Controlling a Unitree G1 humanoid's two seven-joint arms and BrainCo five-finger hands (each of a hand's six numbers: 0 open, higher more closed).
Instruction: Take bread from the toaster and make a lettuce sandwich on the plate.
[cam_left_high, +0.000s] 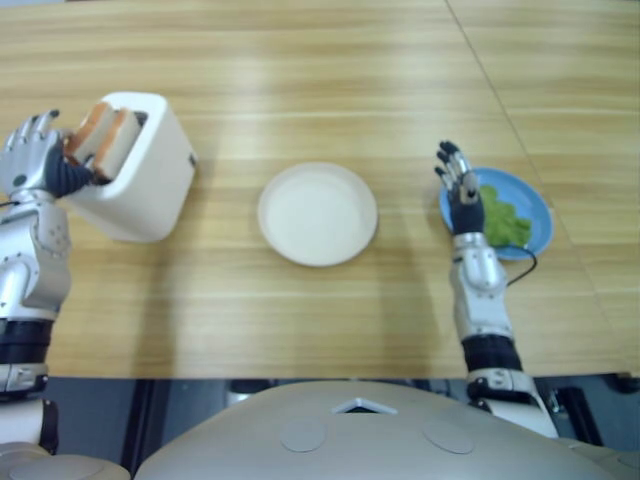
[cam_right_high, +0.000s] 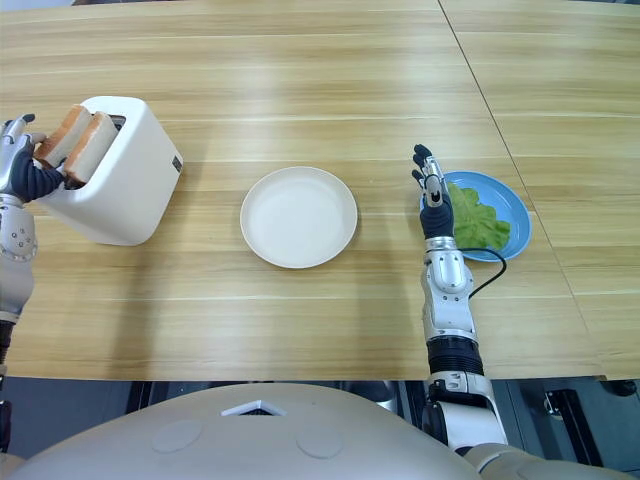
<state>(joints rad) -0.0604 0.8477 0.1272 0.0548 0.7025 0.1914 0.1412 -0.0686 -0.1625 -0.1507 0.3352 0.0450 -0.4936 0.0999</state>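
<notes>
A white toaster (cam_left_high: 140, 185) stands at the table's left with two slices of bread (cam_left_high: 105, 135) sticking out of its slots. My left hand (cam_left_high: 35, 150) is against the toaster's left side, right beside the nearer slice, with its fingers stretched upward and the thumb by the bread's lower edge. An empty white plate (cam_left_high: 318, 214) lies in the middle of the table. To its right, green lettuce (cam_left_high: 505, 222) lies on a blue plate (cam_left_high: 530, 205). My right hand (cam_left_high: 460, 190) hovers over that plate's left rim, fingers straight and holding nothing.
A thin black cable (cam_left_high: 525, 270) loops from my right wrist beside the blue plate. Bare wooden table stretches behind the toaster and both plates. A seam in the tabletop runs diagonally at the far right.
</notes>
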